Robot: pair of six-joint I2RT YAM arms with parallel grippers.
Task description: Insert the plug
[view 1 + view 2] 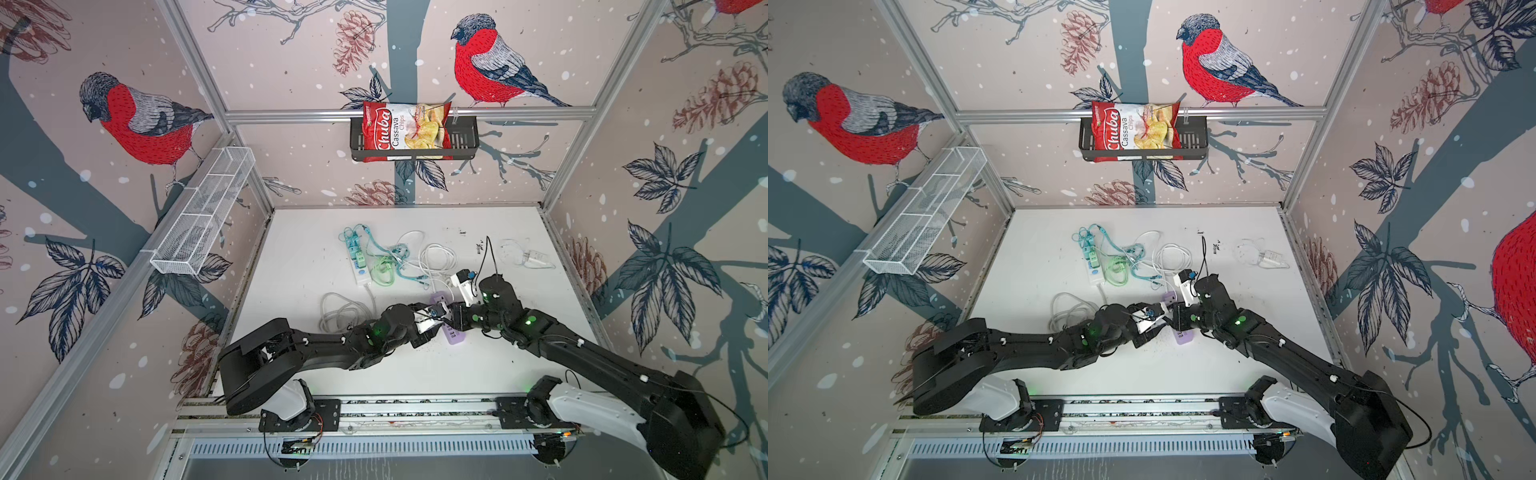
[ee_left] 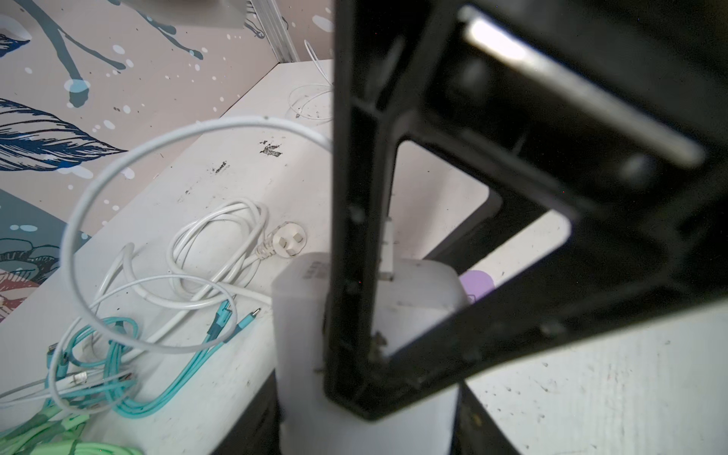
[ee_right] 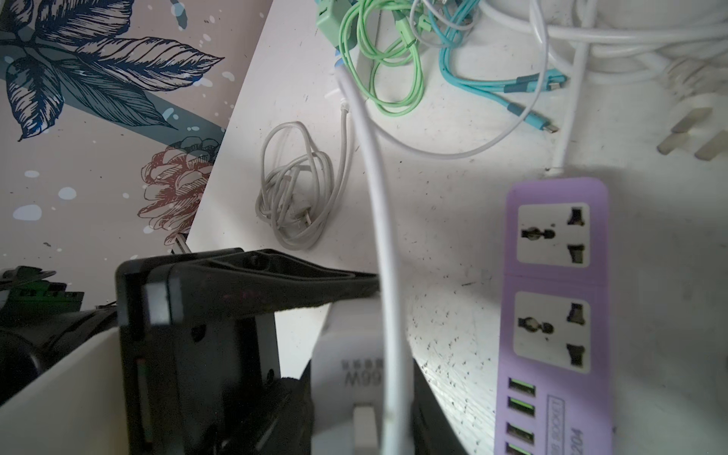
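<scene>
White plug [image 2: 299, 323], mostly hidden, is grasped by left gripper [image 1: 438, 312] and right gripper [image 1: 452, 315].

A Chuba cassava chips bag [image 1: 405, 129] sits in a black basket [image 1: 467, 137] on the far wall. A white mesh shelf [image 1: 203, 216] hangs left. A grey coiled cable [image 1: 343, 309] lies left of the teal cables [image 3: 492, 84].

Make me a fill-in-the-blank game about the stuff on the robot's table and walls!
The power strip lying on the table is ___.
The right wrist view shows ___ big sockets on it.
The chips bag sits in the ___ basket.
The painted birds have ___ bellies.
Missing words: purple, two, black, red.
</scene>
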